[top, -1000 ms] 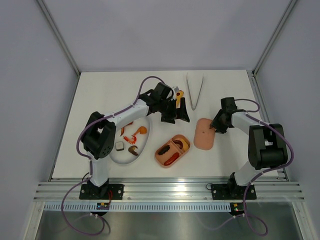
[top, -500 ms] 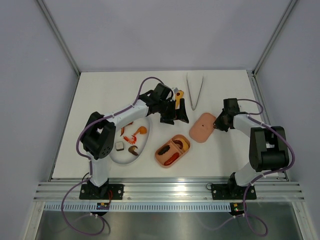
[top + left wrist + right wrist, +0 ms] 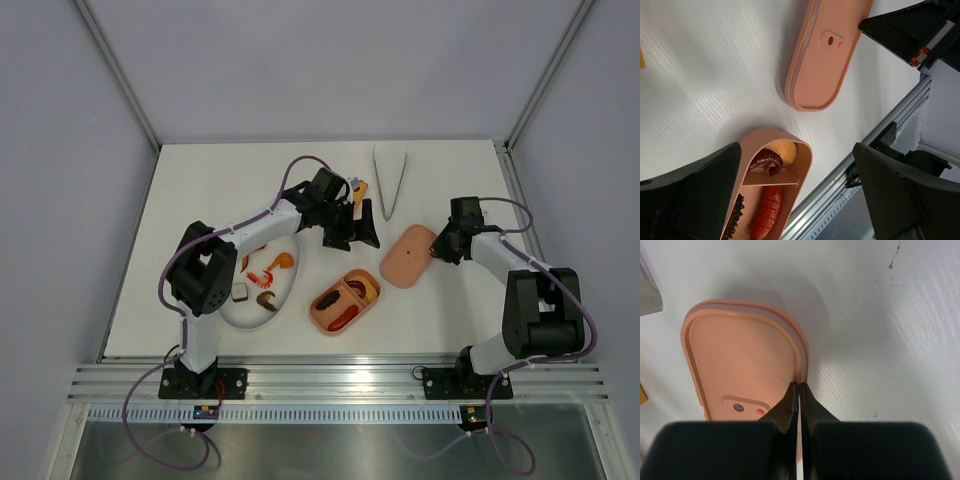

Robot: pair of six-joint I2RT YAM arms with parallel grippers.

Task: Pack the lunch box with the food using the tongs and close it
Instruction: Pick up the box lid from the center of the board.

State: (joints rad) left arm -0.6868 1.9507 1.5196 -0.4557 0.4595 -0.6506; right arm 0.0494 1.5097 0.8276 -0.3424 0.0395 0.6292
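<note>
The pink lunch box (image 3: pixel 345 301) lies open at the middle front, with a red sausage (image 3: pixel 767 215), a brown curl (image 3: pixel 764 159) and an orange piece (image 3: pixel 782 150) inside. Its lid (image 3: pixel 408 256) rests to the right; my right gripper (image 3: pixel 800 385) is shut on the lid's (image 3: pixel 740 365) right rim. My left gripper (image 3: pixel 797 149) hangs open above the box (image 3: pixel 805 150), holding nothing. The tongs (image 3: pixel 389 180) lie at the back. More food sits on the white plate (image 3: pixel 287 296): a shrimp (image 3: pixel 262 277), a cube (image 3: pixel 239 292), a brown curl (image 3: pixel 267 299).
A yellow-orange flat bar (image 3: pixel 358 190) lies just behind my left gripper (image 3: pixel 355 232), left of the tongs. The metal rail (image 3: pixel 340 378) runs along the table's near edge. Grey walls enclose the left, back and right sides.
My right gripper has shut on the lid's rim, and the lid has shifted a little away from the front edge. The left arm has barely moved.
</note>
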